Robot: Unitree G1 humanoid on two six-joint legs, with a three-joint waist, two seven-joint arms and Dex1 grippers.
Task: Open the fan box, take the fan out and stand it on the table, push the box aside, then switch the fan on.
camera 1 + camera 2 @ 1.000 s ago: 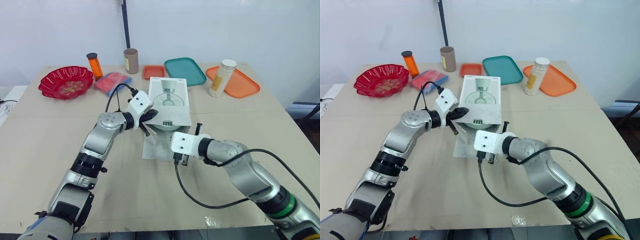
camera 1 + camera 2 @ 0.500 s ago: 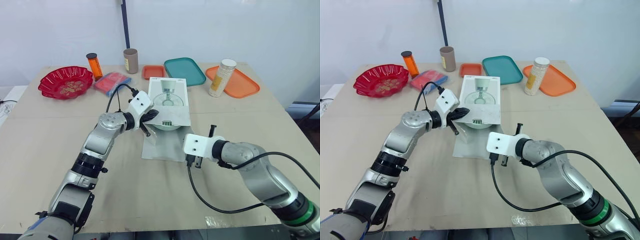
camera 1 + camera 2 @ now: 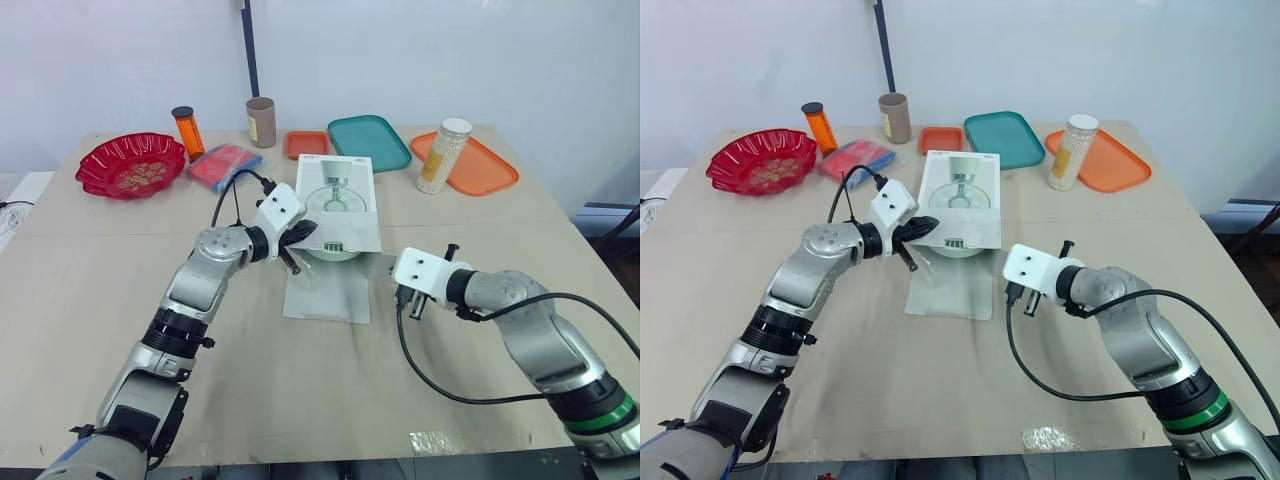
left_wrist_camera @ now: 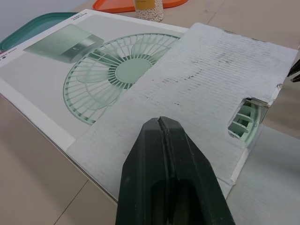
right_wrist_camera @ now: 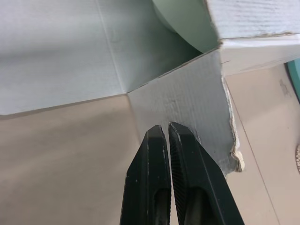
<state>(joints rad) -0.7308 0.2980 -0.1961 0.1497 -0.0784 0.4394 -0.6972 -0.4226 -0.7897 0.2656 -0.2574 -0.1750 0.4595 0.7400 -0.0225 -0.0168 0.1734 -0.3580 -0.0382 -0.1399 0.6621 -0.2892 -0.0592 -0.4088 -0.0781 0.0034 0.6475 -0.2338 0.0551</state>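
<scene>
Left eye view: the left arm runs from the lower left corner up to mid-frame, elbow bent, wrist turned in toward the box [image 3: 340,195]. The left gripper [image 4: 161,121] sits at the box's left near corner, over the top flap [image 4: 211,79], which is folded back on the lid. Its black fingers are pressed together with nothing between them.

The right arm comes in from the lower right, forearm low over the table [image 3: 100,270]. The right gripper [image 5: 166,127] points left at the side flap [image 5: 187,103], just beside it (touching or not, I cannot tell). Its fingers are all but closed, with a thin slit between them, and they grip nothing.

The box lies flat at centre frame, its long axis running bottom to top and its open end toward the bottom. It is white cardboard, smooth and printed with a fan picture on top, ribbed raw board inside the flaps. The bottom flap [image 3: 328,292] lies spread on the table below the mouth. The fan [image 5: 180,21], pale green and rounded, sits inside the box and shows at the mouth.
</scene>
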